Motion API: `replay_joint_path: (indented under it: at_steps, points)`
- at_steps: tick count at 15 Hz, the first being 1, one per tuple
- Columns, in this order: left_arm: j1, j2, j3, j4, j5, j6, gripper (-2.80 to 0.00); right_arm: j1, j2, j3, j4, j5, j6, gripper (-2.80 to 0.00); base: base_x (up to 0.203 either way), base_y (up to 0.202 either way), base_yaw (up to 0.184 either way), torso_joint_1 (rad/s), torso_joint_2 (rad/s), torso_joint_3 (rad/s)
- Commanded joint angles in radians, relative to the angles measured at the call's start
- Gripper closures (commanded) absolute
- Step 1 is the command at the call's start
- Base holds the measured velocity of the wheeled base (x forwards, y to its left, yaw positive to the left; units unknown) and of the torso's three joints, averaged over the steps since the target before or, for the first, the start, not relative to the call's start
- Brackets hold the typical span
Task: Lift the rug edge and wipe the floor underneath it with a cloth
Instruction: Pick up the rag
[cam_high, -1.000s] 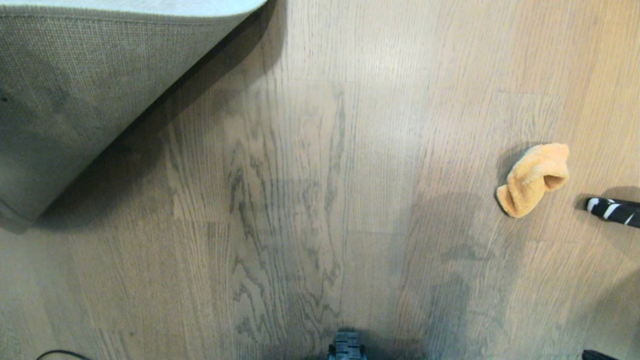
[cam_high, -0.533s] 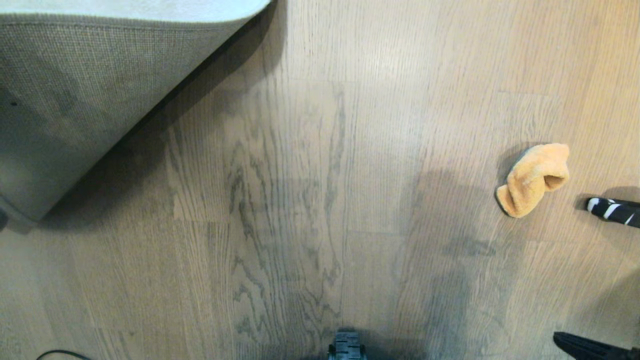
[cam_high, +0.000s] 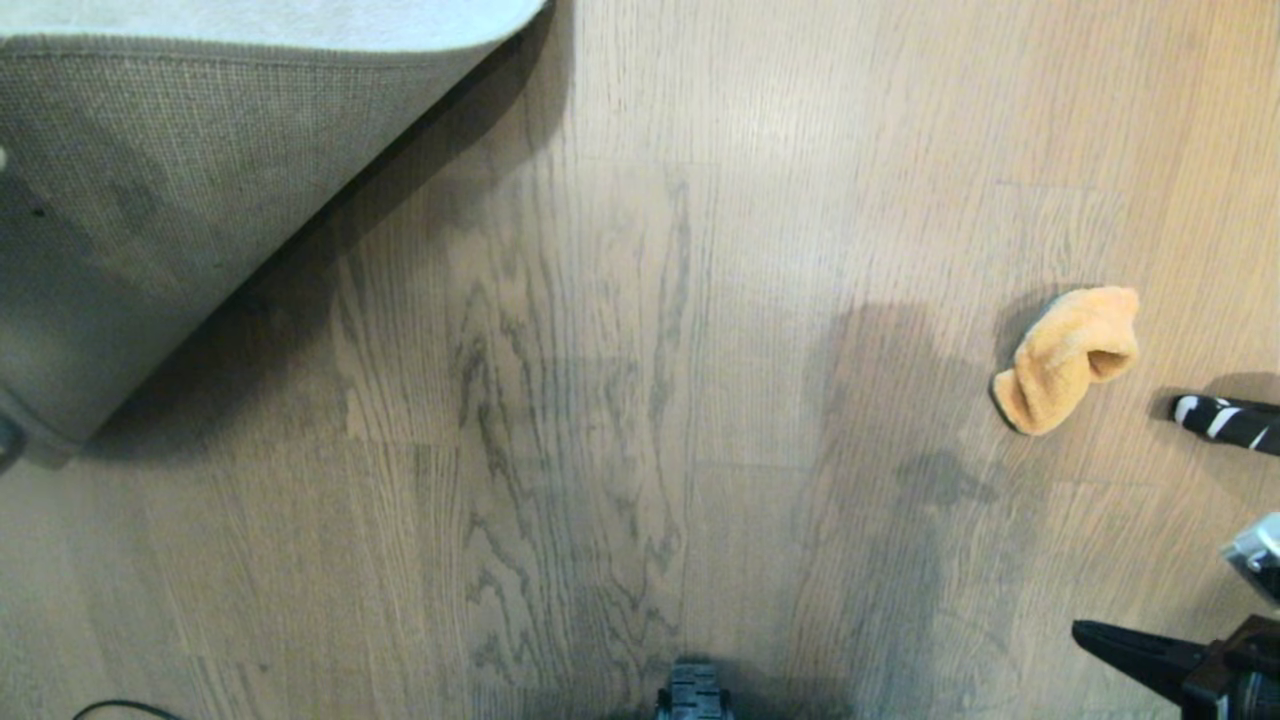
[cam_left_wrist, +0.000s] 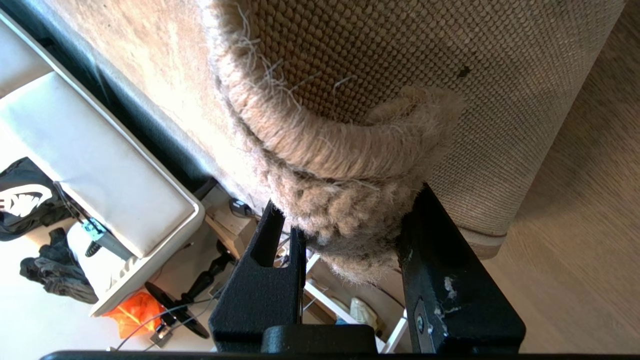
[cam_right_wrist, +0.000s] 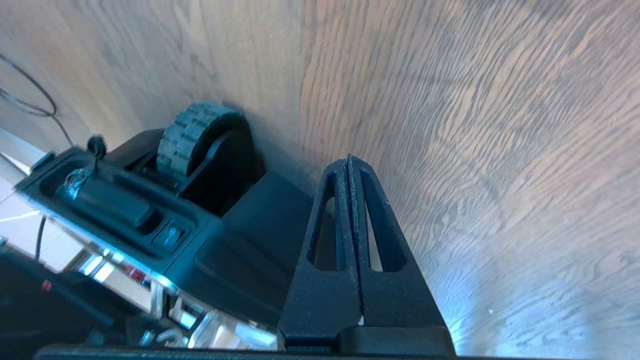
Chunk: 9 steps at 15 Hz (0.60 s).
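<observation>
The rug edge is already lifted, clamped between the left gripper's jaws. The cloth lies untouched on the floor; the right gripper, jaws together, has yet to grasp it and wipe.

Rug edge and striped object run past the head view's borders.

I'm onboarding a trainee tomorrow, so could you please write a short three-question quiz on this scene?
1. True or false: the left gripper is clamped on the rug edge.
2. Where is the cloth? A) in the right gripper B) loose on the floor C) under the rug
3. Are the right gripper's fingers open or shut?

Key: 1 true; 2 B; 3 shut.
</observation>
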Motion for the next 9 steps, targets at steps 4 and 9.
replay_joint_path:
  at_steps: [4, 9]
  points:
    - [0.0, 0.009, 0.001, -0.003, 0.008, 0.005, 0.0, -0.015, 0.2, -0.001, -0.219, 0.002, 0.001, 0.0, 0.0, 0.0, 0.0, 0.0, 0.0, 0.0]
    - [0.0, 0.01, 0.001, -0.003, 0.038, 0.005, 0.0, -0.022, 0.248, -0.001, -0.34, -0.001, 0.003, 0.0, 0.0, 0.0, 0.0, 0.0, 0.0, 0.0]
